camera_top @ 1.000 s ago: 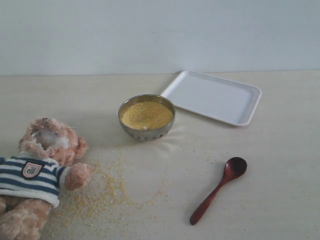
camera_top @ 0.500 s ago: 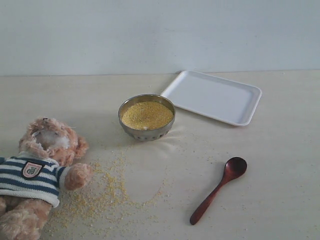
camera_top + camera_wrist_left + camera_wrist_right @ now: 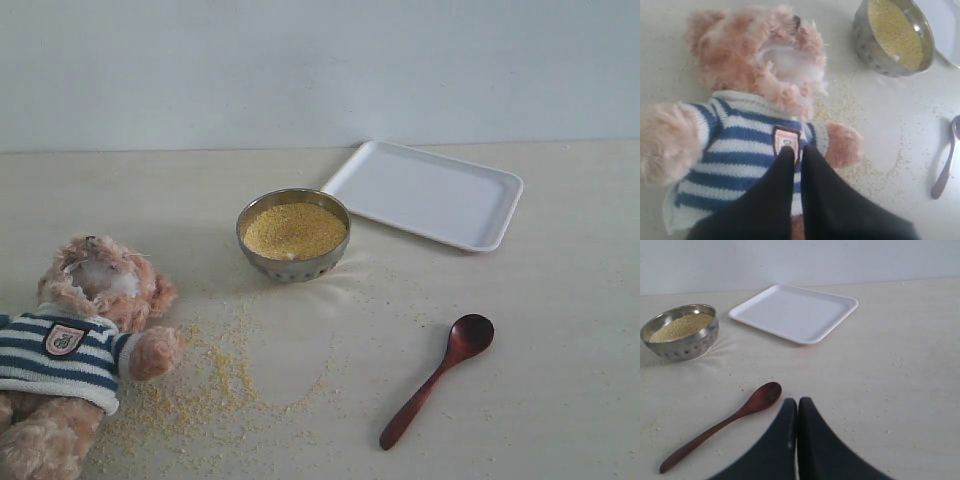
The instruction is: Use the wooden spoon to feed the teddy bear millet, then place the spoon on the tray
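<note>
Both end effectors (image 3: pixel 796 150) (image 3: pixel 798 402) closed, empty; wooden spoon (image 3: pixel 437 379) on open table (image 3: pixel 560 330), apart from tray (image 3: pixel 425 190).

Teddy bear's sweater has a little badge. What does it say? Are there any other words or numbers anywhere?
On the badge on the teddy bear: some marks inside it, too blurred to read in any view.
On the tray, the steel bowl and the wooden spoon: no words, numbers or signs to be seen.
</note>
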`<state>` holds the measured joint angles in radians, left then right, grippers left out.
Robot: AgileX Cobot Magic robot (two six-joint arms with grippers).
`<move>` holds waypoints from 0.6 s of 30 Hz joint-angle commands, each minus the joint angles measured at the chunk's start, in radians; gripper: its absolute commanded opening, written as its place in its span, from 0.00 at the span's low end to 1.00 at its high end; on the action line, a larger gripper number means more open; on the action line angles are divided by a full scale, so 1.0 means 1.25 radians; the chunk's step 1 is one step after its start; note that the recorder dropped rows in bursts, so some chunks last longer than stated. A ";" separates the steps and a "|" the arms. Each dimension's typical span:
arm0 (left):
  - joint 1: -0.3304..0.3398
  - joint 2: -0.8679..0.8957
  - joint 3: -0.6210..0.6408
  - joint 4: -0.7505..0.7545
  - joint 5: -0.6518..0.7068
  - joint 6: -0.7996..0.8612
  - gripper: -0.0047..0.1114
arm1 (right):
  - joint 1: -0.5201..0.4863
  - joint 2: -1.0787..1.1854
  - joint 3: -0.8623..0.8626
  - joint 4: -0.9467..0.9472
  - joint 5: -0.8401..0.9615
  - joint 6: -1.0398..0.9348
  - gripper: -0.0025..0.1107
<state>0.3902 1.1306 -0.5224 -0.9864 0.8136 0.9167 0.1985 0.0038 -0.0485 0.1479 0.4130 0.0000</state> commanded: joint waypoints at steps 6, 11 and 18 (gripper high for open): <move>0.006 0.071 0.001 0.069 -0.029 -0.027 0.08 | 0.001 -0.003 0.003 0.000 -0.001 0.000 0.02; 0.006 0.069 0.007 0.117 -0.068 -0.035 0.11 | 0.001 -0.003 0.003 0.000 -0.001 0.000 0.02; 0.006 0.069 0.007 0.123 -0.070 -0.058 0.54 | 0.001 -0.003 0.003 0.000 -0.001 0.000 0.02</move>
<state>0.3967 1.2162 -0.5167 -0.8427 0.7314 0.8644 0.1985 0.0038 -0.0485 0.1479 0.4130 0.0000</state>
